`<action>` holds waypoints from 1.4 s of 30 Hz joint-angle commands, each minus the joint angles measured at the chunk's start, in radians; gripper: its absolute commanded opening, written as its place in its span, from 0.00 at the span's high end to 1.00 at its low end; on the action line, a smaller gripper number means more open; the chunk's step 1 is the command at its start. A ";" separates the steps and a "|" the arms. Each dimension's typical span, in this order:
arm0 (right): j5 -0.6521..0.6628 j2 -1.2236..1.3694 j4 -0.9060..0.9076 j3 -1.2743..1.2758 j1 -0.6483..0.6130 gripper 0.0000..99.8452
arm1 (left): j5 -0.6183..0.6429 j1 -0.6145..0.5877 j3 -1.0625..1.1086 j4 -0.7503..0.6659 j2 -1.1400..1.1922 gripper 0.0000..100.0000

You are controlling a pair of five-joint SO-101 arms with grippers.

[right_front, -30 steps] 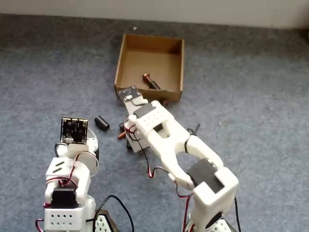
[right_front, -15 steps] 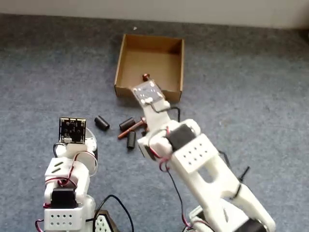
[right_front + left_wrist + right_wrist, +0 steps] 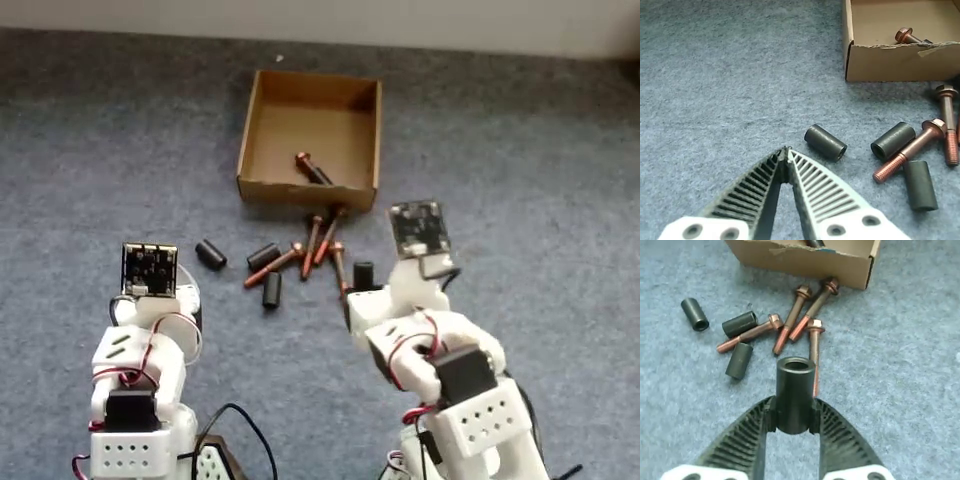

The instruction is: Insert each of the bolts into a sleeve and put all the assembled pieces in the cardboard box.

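My right gripper [image 3: 794, 410] is shut on a black sleeve [image 3: 795, 390], held upright over the carpet just short of the pile. Beyond it lie several copper bolts [image 3: 814, 354] and three loose sleeves [image 3: 739, 360]. From above, the held sleeve [image 3: 363, 273] sits at the right edge of the bolts [image 3: 312, 245]. My left gripper [image 3: 786, 152] is shut and empty, low over the carpet, a short way from the nearest sleeve [image 3: 825, 142]. The cardboard box [image 3: 258, 135] at the back holds one bolt with a sleeve [image 3: 313, 168].
Grey carpet covers the whole floor. The left arm [image 3: 135, 370] and the right arm [image 3: 440, 370] stand folded back at the near edge. Open carpet lies to both sides of the box and the pile.
The right arm has drawn back from over the pile and the box front towards its base, bringing a sleeve with it. The left arm has stayed put.
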 commanded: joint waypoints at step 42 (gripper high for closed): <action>-0.018 -0.634 -0.381 0.532 0.358 1.00 | -0.295 0.346 -0.967 0.334 1.001 0.99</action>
